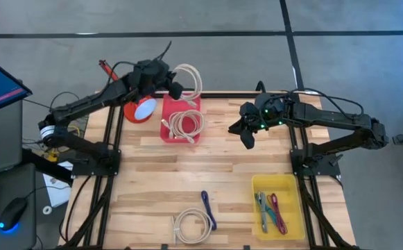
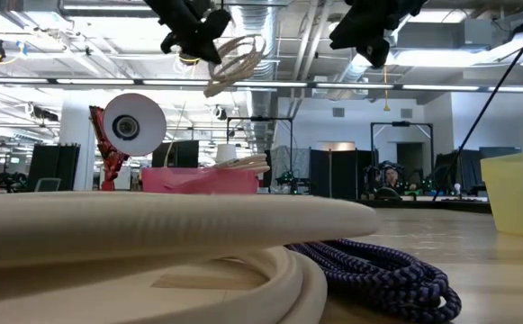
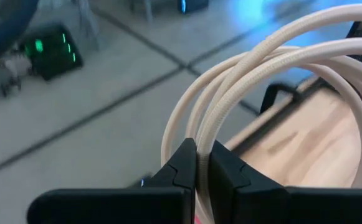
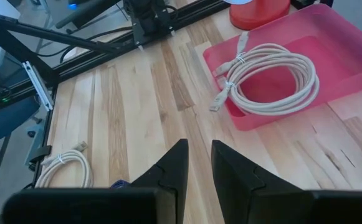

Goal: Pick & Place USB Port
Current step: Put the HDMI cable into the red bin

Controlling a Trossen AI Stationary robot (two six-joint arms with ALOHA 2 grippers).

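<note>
A coiled cream cable [image 1: 191, 78] hangs in the air over the far end of the pink tray [image 1: 165, 111], with my left gripper [image 1: 176, 89] shut on it. In the low view the coil [image 2: 238, 58] shows high above the table. A second cream coil [image 1: 186, 123] lies inside the tray. My right gripper [image 1: 247, 137] hovers over the bare wood to the right of the tray. Its fingers stand a little apart with nothing between them [image 4: 198, 163]. My left gripper pinches the coil's strands [image 3: 203, 146] between its two fingers [image 3: 179, 169], at one side of the loop. How many strands lie in the gap does not show. The loop reaches out beyond the fingertips, lifted clear of tray and table.
A red and white desk lamp stands left of the tray. Near the front edge lie a cream coil [image 1: 193, 226] and a blue cord [image 1: 208, 208]. A yellow bin [image 1: 256, 182] with cords sits front right. Bare wood lies mid-table.
</note>
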